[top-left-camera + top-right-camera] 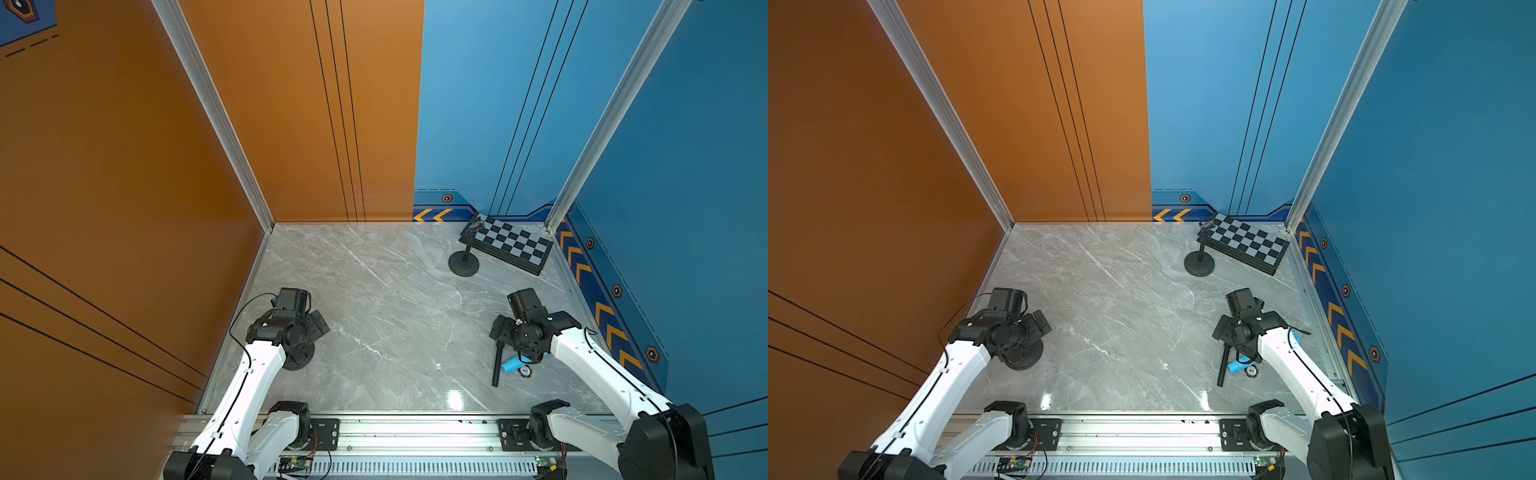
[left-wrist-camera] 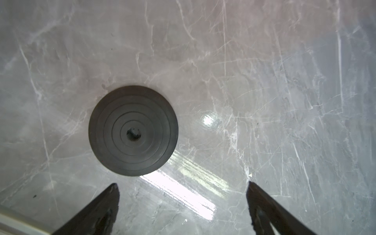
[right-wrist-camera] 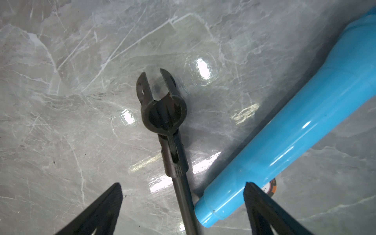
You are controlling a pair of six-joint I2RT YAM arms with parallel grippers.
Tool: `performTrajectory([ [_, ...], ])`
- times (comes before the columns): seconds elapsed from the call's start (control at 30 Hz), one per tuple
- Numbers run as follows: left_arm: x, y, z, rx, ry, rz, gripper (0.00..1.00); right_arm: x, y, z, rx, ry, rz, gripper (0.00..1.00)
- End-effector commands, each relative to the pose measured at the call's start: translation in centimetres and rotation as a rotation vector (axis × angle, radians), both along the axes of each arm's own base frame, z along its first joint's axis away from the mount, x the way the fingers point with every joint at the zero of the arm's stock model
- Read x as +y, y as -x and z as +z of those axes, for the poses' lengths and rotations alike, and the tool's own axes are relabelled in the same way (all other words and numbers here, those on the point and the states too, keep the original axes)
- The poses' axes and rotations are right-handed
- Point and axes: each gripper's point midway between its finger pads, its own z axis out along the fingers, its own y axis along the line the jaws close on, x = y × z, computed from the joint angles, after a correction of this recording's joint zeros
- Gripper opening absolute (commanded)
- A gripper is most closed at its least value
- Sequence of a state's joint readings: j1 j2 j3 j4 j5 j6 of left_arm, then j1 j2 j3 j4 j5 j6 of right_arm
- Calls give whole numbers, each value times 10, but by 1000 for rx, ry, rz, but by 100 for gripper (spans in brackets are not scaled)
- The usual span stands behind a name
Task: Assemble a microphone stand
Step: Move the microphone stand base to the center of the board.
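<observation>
A round black stand base point(image 2: 133, 131) with a centre hole lies flat on the marble floor; in a top view the base point(image 1: 300, 358) is half hidden under my left arm. My left gripper point(image 2: 182, 183) hovers open above it, nothing between its fingers. A black pole point(image 3: 184, 195) with a forked clip holder point(image 3: 162, 109) at its end lies on the floor beside a blue microphone point(image 3: 295, 130). My right gripper point(image 3: 183, 183) hangs open over both, straddling the pole and the microphone's narrow end. In a top view the pole point(image 1: 496, 368) and microphone point(image 1: 512, 365) lie at the right.
An assembled black stand point(image 1: 464, 259) is upright at the back right, next to a checkered board point(image 1: 513, 245) leaning at the wall. A round chip point(image 1: 524, 370) lies by the microphone. Walls close off the left, back and right.
</observation>
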State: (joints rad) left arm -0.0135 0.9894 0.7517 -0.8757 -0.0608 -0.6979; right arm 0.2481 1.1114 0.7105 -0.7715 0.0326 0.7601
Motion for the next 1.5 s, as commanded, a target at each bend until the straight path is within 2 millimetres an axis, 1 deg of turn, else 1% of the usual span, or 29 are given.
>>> performTrajectory([
  [0.0,-9,28,-26,181,140,50,98,4,-8,2,-17,-16,9,96],
  [0.1,-6,21,-27,209,147,31,98,3,-12,4,-25,1,27,96],
  [0.23,16,14,-25,214,80,52,98,-3,-16,6,-48,29,20,97],
  [0.37,26,6,-25,245,23,-11,98,-4,-24,7,-96,37,12,97],
  [0.4,26,3,-26,253,25,-22,98,-6,-25,6,-104,44,6,97],
  [0.53,15,-9,-30,274,68,-47,98,-8,-28,1,-113,53,1,98],
  [0.67,15,-15,-37,305,31,-46,98,-9,-28,-1,-117,59,12,99],
  [0.77,10,-26,-40,273,58,-65,98,-11,-27,-1,-119,67,26,99],
  [0.83,11,-28,-43,288,43,-66,98,-12,-26,-2,-121,70,27,99],
  [0.97,21,-28,-50,321,-14,-61,98,-15,-24,1,-139,65,19,99],
  [1.17,11,-41,-58,312,-7,-121,98,-15,-24,10,-176,48,25,99],
  [1.27,13,-45,-63,284,-25,-117,99,-16,-24,13,-190,41,18,99],
  [1.37,11,-43,-73,294,12,-102,100,-15,-23,14,-196,30,18,99],
  [1.47,17,-38,-77,314,-25,-97,100,-16,-21,16,-202,29,15,99],
])
